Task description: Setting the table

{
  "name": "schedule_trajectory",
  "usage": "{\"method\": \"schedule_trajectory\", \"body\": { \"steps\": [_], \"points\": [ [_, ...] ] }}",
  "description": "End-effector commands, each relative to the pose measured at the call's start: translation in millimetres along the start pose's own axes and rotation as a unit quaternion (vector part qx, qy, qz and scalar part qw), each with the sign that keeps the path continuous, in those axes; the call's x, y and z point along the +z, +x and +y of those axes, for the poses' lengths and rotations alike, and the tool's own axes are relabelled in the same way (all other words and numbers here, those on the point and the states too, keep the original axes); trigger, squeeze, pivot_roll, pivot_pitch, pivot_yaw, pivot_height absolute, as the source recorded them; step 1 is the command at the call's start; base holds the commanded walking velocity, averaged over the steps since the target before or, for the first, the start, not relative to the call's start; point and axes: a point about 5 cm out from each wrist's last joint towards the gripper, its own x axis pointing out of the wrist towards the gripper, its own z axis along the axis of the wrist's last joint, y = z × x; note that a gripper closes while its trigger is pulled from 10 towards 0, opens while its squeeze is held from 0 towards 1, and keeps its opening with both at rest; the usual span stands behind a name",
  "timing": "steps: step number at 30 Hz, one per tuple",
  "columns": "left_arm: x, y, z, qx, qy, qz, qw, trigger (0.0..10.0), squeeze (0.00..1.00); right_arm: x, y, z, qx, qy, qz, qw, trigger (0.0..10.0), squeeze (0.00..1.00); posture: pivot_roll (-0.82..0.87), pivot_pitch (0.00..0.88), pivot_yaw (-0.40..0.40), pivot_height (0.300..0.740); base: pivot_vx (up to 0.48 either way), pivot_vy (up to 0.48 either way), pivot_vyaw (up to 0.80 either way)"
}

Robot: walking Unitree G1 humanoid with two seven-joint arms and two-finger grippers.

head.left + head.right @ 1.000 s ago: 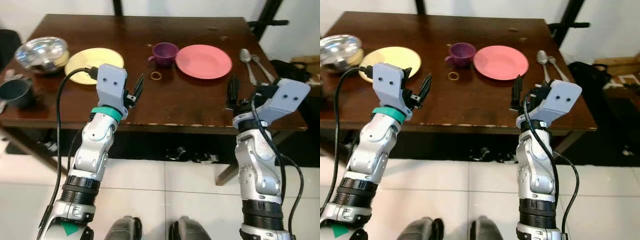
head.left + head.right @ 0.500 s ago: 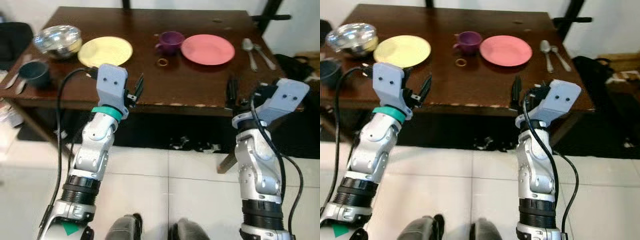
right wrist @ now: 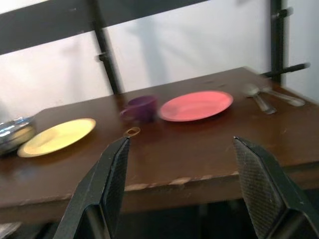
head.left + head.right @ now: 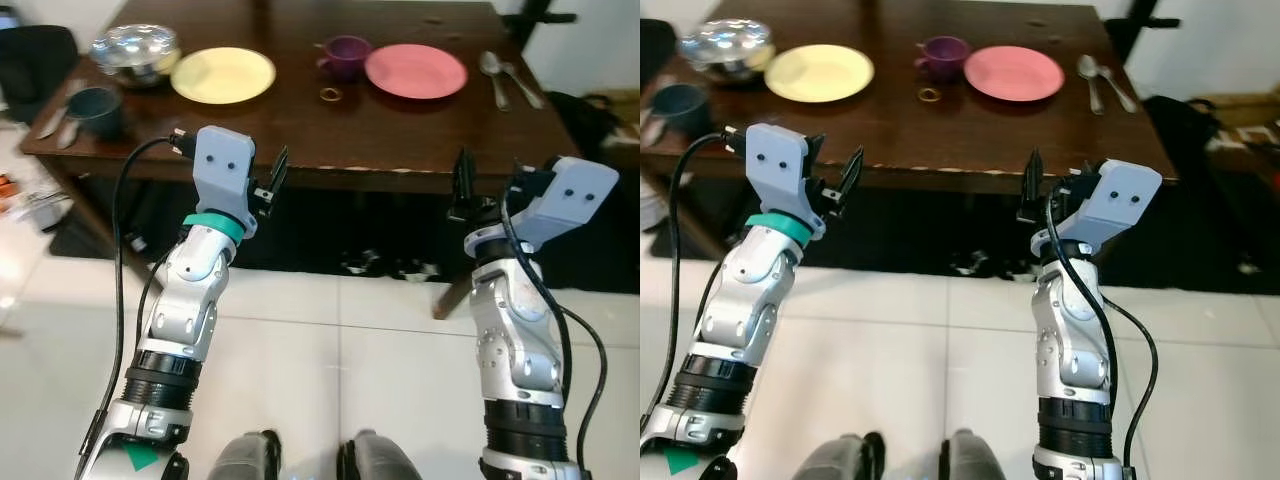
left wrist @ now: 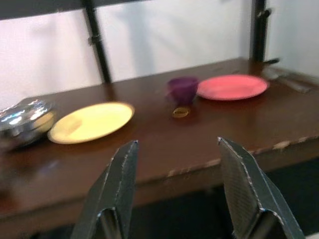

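The view now takes in more white floor and less of the dark tabletop (image 4: pixel 300 130) than a second ago, so the robot seems to have stepped back, and no table-setting reach looks possible yet. The left pincer (image 4: pixel 272 180) and right pincer (image 4: pixel 462 185) hover short of the near edge, fingers apart and empty. The yellow plate (image 4: pixel 223 74), purple cup (image 4: pixel 346 56), pink plate (image 4: pixel 415 70), spoons (image 4: pixel 497 76), steel bowl (image 4: pixel 135 50) and dark mug (image 4: pixel 95 108) lie well beyond them; nothing blocks the way.

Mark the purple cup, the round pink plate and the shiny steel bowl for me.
purple cup (image 4: pixel 347 54), left eye view, on its outer wall.
round pink plate (image 4: pixel 415 71), left eye view, on its flat middle.
shiny steel bowl (image 4: pixel 135 47), left eye view, on its inner surface.
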Motion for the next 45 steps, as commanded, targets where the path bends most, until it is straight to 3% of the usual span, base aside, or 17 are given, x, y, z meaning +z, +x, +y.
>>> {"method": "schedule_trajectory", "body": {
  "steps": [1,22,30,45],
  "points": [
    [-2.6,-0.3,-4.3,-0.007,0.001,0.007,1.0,10.0,0.0,-0.7,-2.1,-4.5,-0.009,-0.003,0.003,1.0,10.0,0.0,-0.04,0.0,0.068,0.74,-0.394,0.0,0.0],
    [-2.0,1.2,-5.0,-0.009,0.001,0.005,1.0,10.0,0.0,-0.5,-1.2,-4.3,-0.008,-0.003,0.004,1.0,10.0,0.0,-0.04,0.0,0.069,0.74,-0.384,0.0,0.0],
    [-6.5,1.5,-5.5,-0.006,-0.011,0.025,1.0,10.0,0.0,-2.2,-0.4,-4.7,-0.008,0.002,0.012,1.0,10.0,0.0,-0.04,0.0,0.065,0.74,0.0,0.0,0.0],
    [-18.0,-0.6,-6.0,0.007,-0.002,0.068,0.998,10.0,0.0,-5.0,-1.5,-1.7,0.009,-0.005,0.024,1.0,10.0,0.0,-0.04,0.0,0.065,0.74,0.0,0.0,0.77]
  ]
}}
